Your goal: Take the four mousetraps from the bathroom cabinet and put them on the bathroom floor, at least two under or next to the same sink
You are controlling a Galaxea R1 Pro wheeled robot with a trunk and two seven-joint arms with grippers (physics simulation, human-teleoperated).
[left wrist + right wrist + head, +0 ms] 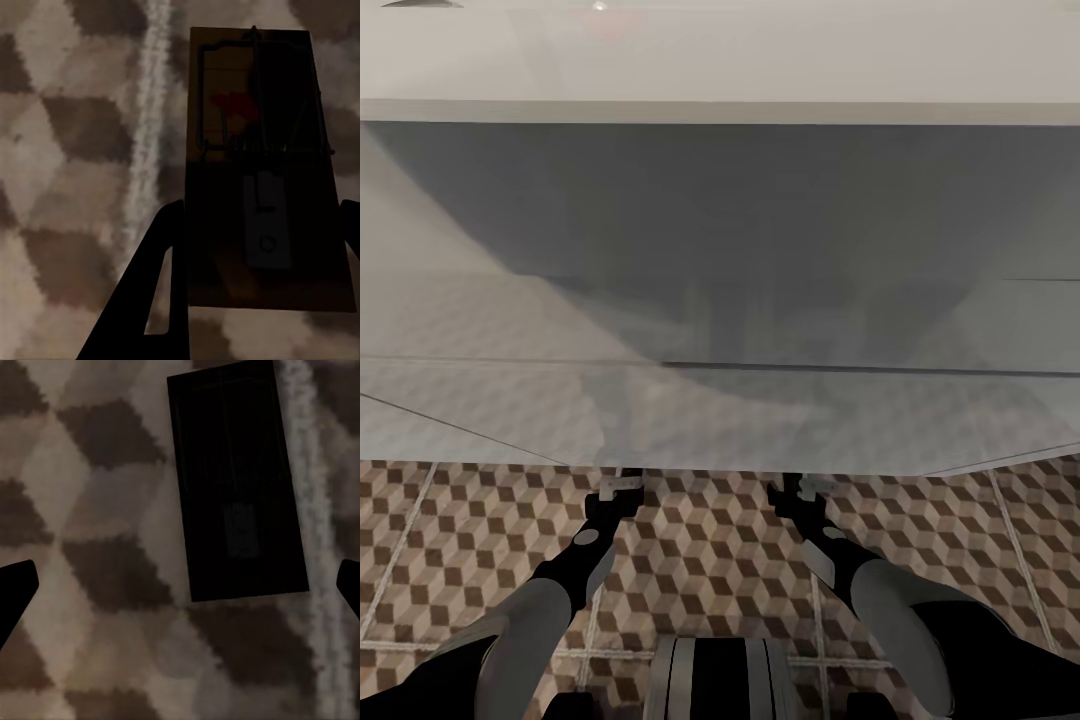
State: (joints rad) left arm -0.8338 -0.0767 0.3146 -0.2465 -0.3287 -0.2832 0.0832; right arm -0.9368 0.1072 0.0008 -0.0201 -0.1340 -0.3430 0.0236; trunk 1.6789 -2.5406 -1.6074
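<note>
Left gripper [255, 247] brackets a trap [262, 150] on the tiles [67, 150]; whether it grips, I cannot tell. Right gripper [180, 585] gapes wide, another trap [236, 480] at its 12 o'clock. Both reach under the sink [720, 180].

The sink [720, 230] hangs ahead, its front edge over the bathroom floor [710, 560]. Both arms reach forward under that edge, the left gripper [619, 487] left of the right gripper [800, 488]. One mousetrap [262, 172] lies between the left gripper's fingers, seemingly on the floor just beside a grout line. Another mousetrap [236, 480] lies flat on the floor ahead of the right gripper's spread fingers, beside a grout line.
</note>
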